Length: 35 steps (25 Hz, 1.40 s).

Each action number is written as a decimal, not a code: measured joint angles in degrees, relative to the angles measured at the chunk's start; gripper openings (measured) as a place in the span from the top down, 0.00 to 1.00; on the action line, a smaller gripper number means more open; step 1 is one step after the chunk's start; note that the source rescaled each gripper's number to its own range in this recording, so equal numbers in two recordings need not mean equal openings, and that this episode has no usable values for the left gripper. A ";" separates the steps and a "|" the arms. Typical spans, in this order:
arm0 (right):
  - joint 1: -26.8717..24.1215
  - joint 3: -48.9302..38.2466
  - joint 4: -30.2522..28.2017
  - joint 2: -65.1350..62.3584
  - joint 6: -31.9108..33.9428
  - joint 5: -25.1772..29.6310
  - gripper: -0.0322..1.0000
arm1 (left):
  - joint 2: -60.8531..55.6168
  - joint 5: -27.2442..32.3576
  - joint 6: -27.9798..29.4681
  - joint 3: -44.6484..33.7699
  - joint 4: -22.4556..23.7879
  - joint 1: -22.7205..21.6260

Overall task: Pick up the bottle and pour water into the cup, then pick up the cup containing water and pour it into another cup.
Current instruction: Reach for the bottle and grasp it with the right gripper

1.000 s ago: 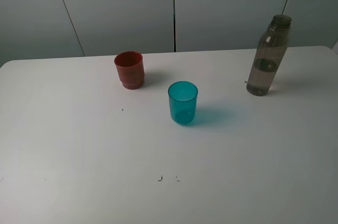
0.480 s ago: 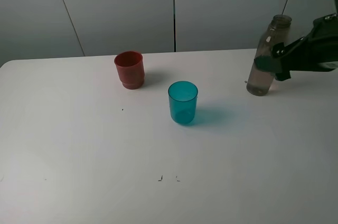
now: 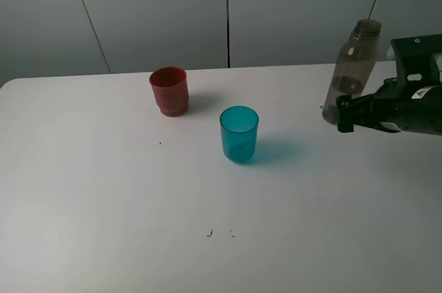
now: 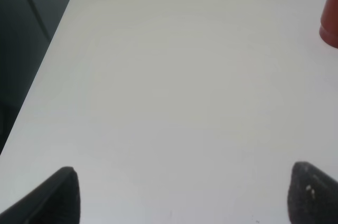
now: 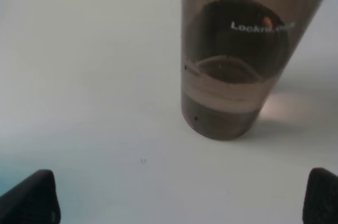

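1. The bottle [image 3: 353,65] stands on its base at the far right of the table [image 3: 103,203], and the right pincer [image 3: 345,115] is low in front of it, near its base. In the wrist cam the bottle [image 5: 232,65] sits just ahead of the right pincer [image 5: 177,197], approx. between the two black tips, a bit off centre. The jaws are spread wide and neither tip touches the bottle.
2. A little water lies in the bottom of the bottle (white lettering on the side, too blurred to read fully).
3. The teal cup [image 3: 239,134] is mid-table, well apart from the bottle. The red cup [image 3: 169,90] is further back and to the left of the teal cup. Both are upright.
4. The left pincer [image 4: 185,195] shows in its own cam only. Its jaws are wide apart with nothing between them, over bare table near a corner, and the red cup [image 4: 331,15] just shows at the frame edge.
5. The table is plain white, with a couple of tiny dark marks [image 3: 209,233] near the front edge. Behind it are grey wall panels [image 3: 159,10] with dark seams.
6. The right arm [image 3: 414,106] comes in from the right edge, approx. level, with the pincer pointing left towards the bottle.
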<state>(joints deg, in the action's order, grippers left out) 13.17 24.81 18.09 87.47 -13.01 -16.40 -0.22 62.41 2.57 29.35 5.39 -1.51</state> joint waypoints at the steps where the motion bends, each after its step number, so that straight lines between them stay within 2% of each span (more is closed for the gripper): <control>1: 0.00 0.00 -1.24 1.35 1.70 -2.03 0.00 | 0.00 0.00 0.00 0.00 0.00 0.00; 6: 0.00 0.00 -8.29 8.17 11.39 -13.45 0.00 | 0.00 0.00 0.00 0.00 0.00 0.00; 10: 0.00 0.00 -9.09 12.22 14.49 -21.64 0.00 | 0.00 0.00 0.00 0.00 0.00 0.00; 21: -1.97 0.10 -7.18 20.90 15.04 -28.50 0.00 | 0.00 0.00 0.00 0.00 0.00 0.00; 25: -1.97 0.10 -8.42 24.55 15.04 -30.46 0.00 | 0.00 0.00 0.00 0.00 0.00 0.00; 32: -1.97 0.20 -8.19 29.46 17.19 -39.57 0.00 | 0.00 0.00 0.00 0.00 0.00 0.00; 35: -1.97 0.42 -6.95 30.87 17.34 -45.39 0.00 | 0.00 0.00 0.00 0.00 0.00 0.00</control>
<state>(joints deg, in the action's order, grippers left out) 11.20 25.23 11.13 118.34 4.32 -61.79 -0.22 62.41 2.57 29.35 5.39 -1.51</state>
